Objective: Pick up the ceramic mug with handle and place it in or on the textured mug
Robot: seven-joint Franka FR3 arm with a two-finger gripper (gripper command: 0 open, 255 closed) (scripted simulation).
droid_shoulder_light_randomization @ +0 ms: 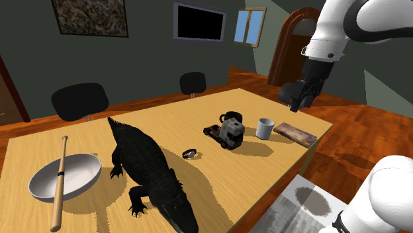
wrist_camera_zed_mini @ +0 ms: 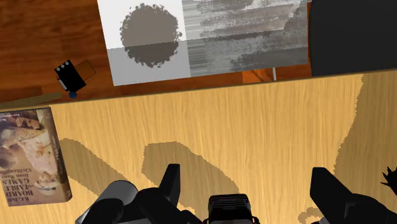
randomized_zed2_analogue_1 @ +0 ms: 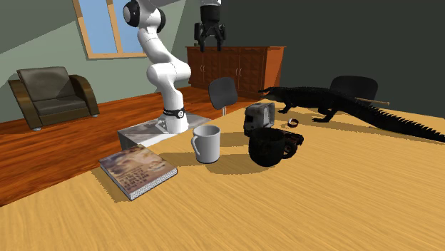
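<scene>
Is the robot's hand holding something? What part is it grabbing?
Nothing is held. The gripper hangs open in the air above the table, and the white mug and the black mug both stand on the table, untouched.

A black alligator figure [droid_shoulder_light_randomization: 149, 165] stretches across the lower middle of the shoulder view on the wooden table [droid_shoulder_light_randomization: 218, 182]. At lower left sits a white bowl [droid_shoulder_light_randomization: 83, 175] with a wooden baseball bat [droid_shoulder_light_randomization: 59, 188] lying across it. A book [droid_shoulder_light_randomization: 296, 134] lies at the table's right edge. Two black chairs [droid_shoulder_light_randomization: 80, 100] stand behind the table, under a dark screen [droid_shoulder_light_randomization: 199, 23] and a painting [droid_shoulder_light_randomization: 89, 14]. An armchair [randomized_zed2_analogue_1: 53, 93] sits at the second exterior view's left
</scene>
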